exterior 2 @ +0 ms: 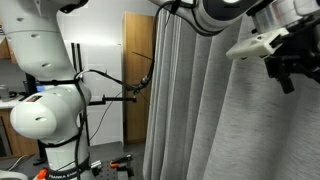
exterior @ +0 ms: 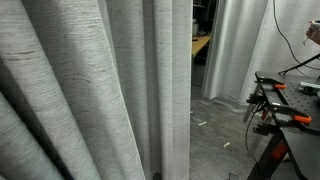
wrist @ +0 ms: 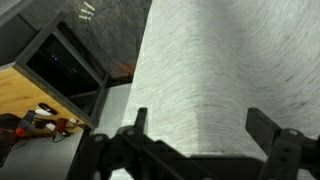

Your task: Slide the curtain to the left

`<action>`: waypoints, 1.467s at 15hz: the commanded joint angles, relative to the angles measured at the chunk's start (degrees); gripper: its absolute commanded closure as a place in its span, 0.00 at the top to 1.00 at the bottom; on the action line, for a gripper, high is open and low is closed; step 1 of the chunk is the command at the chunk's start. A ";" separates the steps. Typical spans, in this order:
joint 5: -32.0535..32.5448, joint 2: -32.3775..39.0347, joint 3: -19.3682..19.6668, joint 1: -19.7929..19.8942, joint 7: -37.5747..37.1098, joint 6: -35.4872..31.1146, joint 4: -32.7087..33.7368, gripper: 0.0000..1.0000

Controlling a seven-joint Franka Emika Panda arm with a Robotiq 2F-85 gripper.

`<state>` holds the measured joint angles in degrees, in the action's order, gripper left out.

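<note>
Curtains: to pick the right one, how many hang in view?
2: the light-grey woven curtain fills the left foreground in an exterior view; a smoother, whiter curtain hangs farther back, right. Others may be hidden.

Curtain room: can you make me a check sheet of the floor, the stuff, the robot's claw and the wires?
surface: grey floor, with a few small pale bits on it.
job's things: curtain, light grey, hanging in deep vertical folds.
clutter: orange-handled clamps on a black table.
grippers: gripper is open and holds nothing. It is up high by the curtain, with a fold right in front of its jaws in the wrist view. Whether it touches the curtain cannot be told.
cables: black cables beside the robot base; a thin wire hanging near the table.
surroundings: whiter curtain, wooden door.
</note>
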<state>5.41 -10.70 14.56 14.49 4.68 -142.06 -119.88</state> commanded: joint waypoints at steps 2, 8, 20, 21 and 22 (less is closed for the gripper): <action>-2.38 4.03 -0.38 -0.58 -3.18 -4.75 6.55 1.00; -3.28 9.77 -0.91 -0.60 -6.43 -11.49 14.26 1.00; -2.60 16.07 -1.60 -1.07 -8.61 -15.73 19.12 0.27; -2.60 16.31 -1.62 -1.10 -8.60 -15.79 19.35 0.19; -2.74 16.52 -1.66 -1.11 -8.45 -15.55 19.66 0.13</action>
<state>2.89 3.98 12.73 13.72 -2.65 -156.50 -102.58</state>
